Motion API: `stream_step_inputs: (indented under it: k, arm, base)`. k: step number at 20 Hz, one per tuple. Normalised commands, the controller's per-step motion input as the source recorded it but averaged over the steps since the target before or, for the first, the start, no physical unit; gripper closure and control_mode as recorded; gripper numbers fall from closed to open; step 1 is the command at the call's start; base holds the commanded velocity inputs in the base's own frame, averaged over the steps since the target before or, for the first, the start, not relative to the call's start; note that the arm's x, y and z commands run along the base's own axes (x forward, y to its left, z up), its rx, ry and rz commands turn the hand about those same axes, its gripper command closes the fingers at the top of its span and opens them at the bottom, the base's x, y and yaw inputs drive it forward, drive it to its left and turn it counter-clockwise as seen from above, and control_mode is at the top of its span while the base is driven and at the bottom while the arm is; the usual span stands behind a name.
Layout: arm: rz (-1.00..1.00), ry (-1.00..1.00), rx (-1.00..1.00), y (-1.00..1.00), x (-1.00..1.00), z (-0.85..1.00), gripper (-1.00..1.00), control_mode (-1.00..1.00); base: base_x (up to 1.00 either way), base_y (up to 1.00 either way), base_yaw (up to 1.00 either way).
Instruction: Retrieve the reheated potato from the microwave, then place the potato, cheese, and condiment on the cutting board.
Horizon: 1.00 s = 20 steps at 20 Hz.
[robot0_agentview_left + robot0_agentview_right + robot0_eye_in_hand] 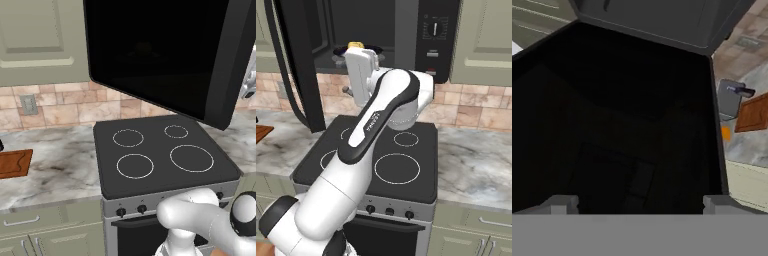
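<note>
The black microwave (433,35) hangs over the stove with its door (301,65) swung wide open to the left. The yellow potato (356,45) lies inside the cavity, just above my white hand (360,70), which is raised to the opening. My gripper (639,205) is open, its fingertips (559,205) far apart with nothing between them, facing a dark panel. The reddish-brown cutting board (14,162) lies on the counter to the left, and it also shows past the door (754,112). The orange cheese (726,133) sits near it. A small bluish thing (743,91), perhaps the condiment, lies by the toaster.
A black stove (160,155) with several ring burners sits below the microwave. A silver toaster (730,100) stands behind the board. Marble counter (476,160) runs on both sides, with a tiled backsplash and pale cabinets. The open door (160,55) juts out over the stove.
</note>
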Motion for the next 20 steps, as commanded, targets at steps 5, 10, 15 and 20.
stream_step_inputs:
  k: [5, 10, 15, 20]
  arm:
    - [0.12, -0.06, -0.03, 0.23, -0.23, 0.01, -1.00, -1.00]
    - [0.10, -0.01, -0.02, 0.19, -0.42, 0.06, -1.00, -1.00]
    - [0.06, 0.00, -0.01, 0.22, -0.41, 0.03, -1.00, -1.00]
    - [0.05, -0.03, -0.02, 0.26, -0.51, 0.00, -1.00, -1.00]
  base:
    - [0.00, 0.00, 0.00]
    - [0.00, 0.00, 0.00]
    - [0.00, 0.00, 0.00]
    - [0.00, 0.00, 0.00]
